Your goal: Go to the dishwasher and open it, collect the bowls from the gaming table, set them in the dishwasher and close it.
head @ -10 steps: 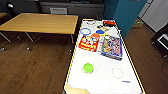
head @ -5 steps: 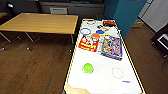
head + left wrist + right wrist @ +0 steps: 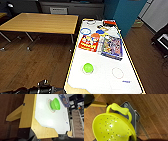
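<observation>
The step in hand was collecting the bowls from the gaming table point(image 3: 75, 58), the white surface with a pale yellow edge. Off its left side stood a wooden table point(image 3: 42, 23), which took no part. At the gaming table's near left corner the left end effector point(image 3: 47, 88) showed as a dark shape; whether it was wide or narrow I cannot tell. On the gaming table's near half, toward its left edge, a lime green bowl point(image 3: 88, 68) sat upright over a ring printed on the top, apart from the game boxes point(image 3: 100, 44) lying further along. Judging by this, the next move called for a reach in from that corner and a grip on the bowl's rim. Out of the head camera's view, over the wood floor point(image 3: 154, 112), the right end effector point(image 3: 132, 137) appeared to hold a perforated bowl point(image 3: 112, 127), yellow-green with a handle, though the grip itself was cut off. The dishwasher's whereabouts could not be judged.
</observation>
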Robot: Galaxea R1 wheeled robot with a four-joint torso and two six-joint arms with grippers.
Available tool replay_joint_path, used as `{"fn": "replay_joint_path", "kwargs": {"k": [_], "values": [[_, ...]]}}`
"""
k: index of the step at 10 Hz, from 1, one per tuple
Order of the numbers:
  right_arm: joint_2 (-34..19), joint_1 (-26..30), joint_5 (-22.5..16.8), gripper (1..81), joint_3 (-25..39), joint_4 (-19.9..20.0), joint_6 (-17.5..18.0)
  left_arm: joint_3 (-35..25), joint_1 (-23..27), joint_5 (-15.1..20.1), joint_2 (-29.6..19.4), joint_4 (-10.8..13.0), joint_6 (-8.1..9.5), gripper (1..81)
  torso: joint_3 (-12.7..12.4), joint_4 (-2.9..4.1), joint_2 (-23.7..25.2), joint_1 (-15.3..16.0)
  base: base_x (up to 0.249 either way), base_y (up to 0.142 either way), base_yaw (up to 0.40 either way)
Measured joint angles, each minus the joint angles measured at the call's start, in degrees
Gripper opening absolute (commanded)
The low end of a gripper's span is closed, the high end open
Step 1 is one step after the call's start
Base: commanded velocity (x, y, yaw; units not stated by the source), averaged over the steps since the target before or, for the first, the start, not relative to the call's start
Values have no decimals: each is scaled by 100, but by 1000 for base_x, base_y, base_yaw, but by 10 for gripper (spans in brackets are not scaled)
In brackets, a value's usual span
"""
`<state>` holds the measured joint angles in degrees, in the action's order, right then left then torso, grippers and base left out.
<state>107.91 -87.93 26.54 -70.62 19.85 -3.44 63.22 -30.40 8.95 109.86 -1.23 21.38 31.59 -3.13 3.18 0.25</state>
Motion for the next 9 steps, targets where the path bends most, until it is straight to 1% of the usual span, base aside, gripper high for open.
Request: {"fn": "replay_joint_path", "kwargs": {"k": [1,2,3,4,5,6,8,9], "values": [[-6,6,0,10,-5,0,0,102,262,205,297,0,265,811,0,0,0,2,0,0,0],[13,15,-2,10,-27,0,0,254,389,304,552,-2,542,811,0,0,0,2,0,0,0],[55,48,-5,10,-60,0,2,552,436,463,778,-2,827,811,0,0,0,2,0,0,0],[80,94,-24,10,-105,0,5,919,599,624,1059,-2,1070,811,0,0,0,2,0,0,0],[91,128,-20,10,-171,0,6,1114,863,701,1365,-2,1307,811,0,0,0,2,0,0,0],[91,135,-26,10,-187,0,6,1258,1095,764,1637,-2,1451,811,2,0,0,2,0,0,0],[166,284,-68,10,-221,0,9,1762,1197,952,1916,-2,1720,811,2,0,0,2,0,0,0],[210,347,-80,10,-247,-1,9,2068,1278,1059,2093,-2,1794,811,2,0,-2,2,0,0,0]]}}
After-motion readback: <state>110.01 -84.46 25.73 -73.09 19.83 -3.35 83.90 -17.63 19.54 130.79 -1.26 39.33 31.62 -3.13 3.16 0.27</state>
